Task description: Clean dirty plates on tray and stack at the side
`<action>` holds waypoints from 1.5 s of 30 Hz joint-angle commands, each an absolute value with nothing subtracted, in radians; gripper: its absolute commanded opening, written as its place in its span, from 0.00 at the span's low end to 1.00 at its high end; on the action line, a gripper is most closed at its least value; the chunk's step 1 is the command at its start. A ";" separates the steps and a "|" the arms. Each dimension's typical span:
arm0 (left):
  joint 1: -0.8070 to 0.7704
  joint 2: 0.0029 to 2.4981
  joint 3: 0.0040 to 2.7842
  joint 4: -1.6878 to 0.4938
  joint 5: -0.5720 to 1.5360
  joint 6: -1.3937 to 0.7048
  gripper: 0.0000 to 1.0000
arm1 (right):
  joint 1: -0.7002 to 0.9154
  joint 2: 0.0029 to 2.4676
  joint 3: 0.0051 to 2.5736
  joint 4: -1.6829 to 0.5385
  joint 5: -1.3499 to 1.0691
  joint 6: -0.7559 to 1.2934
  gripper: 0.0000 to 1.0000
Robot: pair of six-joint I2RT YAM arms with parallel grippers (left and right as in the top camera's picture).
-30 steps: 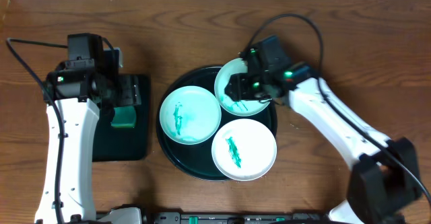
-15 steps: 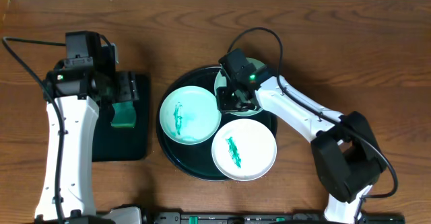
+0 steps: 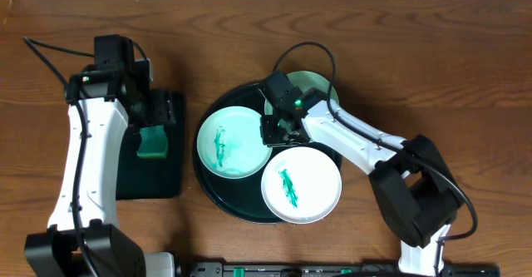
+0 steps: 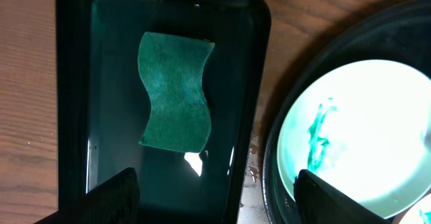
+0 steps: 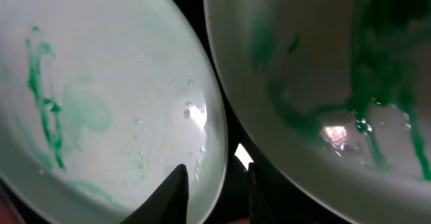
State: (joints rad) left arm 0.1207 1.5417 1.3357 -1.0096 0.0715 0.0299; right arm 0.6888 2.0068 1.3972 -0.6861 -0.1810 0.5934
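Brown wooden table [image 3: 416,52]; a large round dark tray [image 3: 218,206] lies at its middle; a smaller black rectangular tray [image 3: 154,177] sits just beside it, on the left.

The left arm reaches forward with the left gripper [image 4: 217,178] pointing down, fingers spread wide, while the right arm bends across toward the middle with the right gripper [image 5: 215,177] lowered, its fingers only narrowly apart.

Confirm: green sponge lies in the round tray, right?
Not right. The sponge lies in the rectangular tray, not the round tray. The left wrist view shows it.
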 commanded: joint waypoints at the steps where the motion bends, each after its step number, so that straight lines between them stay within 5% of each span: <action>1: 0.123 1.567 1.350 -1.008 0.044 0.051 0.75 | 0.696 2.051 1.418 -0.674 -0.155 0.636 0.25; 7: 0.123 1.596 1.350 -1.001 -0.020 0.052 0.74 | 0.694 2.091 1.419 -0.638 -0.158 0.651 0.19; 11: 0.123 1.619 1.349 -0.993 -0.020 0.051 0.74 | 0.693 2.097 1.419 -0.636 -0.159 0.650 0.01; 26: 0.216 1.856 1.346 -0.976 0.045 0.091 0.66 | 0.693 2.097 1.419 -0.636 -0.173 0.630 0.01; 38: 0.262 2.011 1.346 -0.929 0.203 0.172 0.38 | 0.693 2.097 1.419 -0.636 -0.177 0.630 0.01; 41: 0.262 2.045 1.346 -0.928 0.202 0.172 0.25 | 0.693 2.097 1.419 -0.636 -0.177 0.630 0.01; 42: 0.262 2.059 1.346 -0.925 0.197 0.172 0.11 | 0.693 2.097 1.419 -0.636 -0.177 0.630 0.01; 45: 0.262 2.062 1.346 -0.922 0.186 0.171 0.07 | 0.693 2.096 1.419 -0.635 -0.177 0.630 0.01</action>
